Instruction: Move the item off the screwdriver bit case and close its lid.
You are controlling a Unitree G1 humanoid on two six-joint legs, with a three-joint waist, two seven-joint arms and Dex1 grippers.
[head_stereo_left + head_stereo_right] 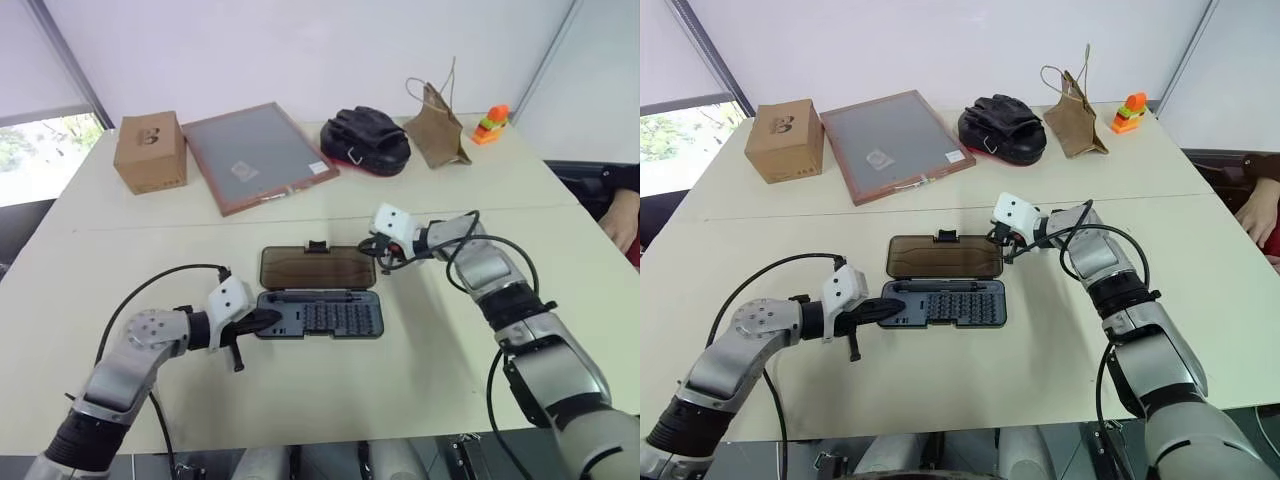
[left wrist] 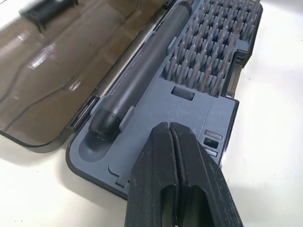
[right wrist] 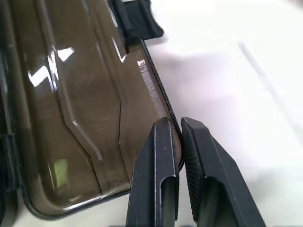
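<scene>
Now lid (image 3: 85,104) edge between right fingers (image 3: 161,156).

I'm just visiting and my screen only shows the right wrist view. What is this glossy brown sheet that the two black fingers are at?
Observer: It's the lid of a screwdriver bit case, lying open flat on the table behind the case.
Operator: What's inside the case?
Observer: Rows of small bits, and a dark screwdriver handle along the hinge side.
Operator: What's the other arm doing?
Observer: The left hand is shut and sits over the case's left end.
</scene>
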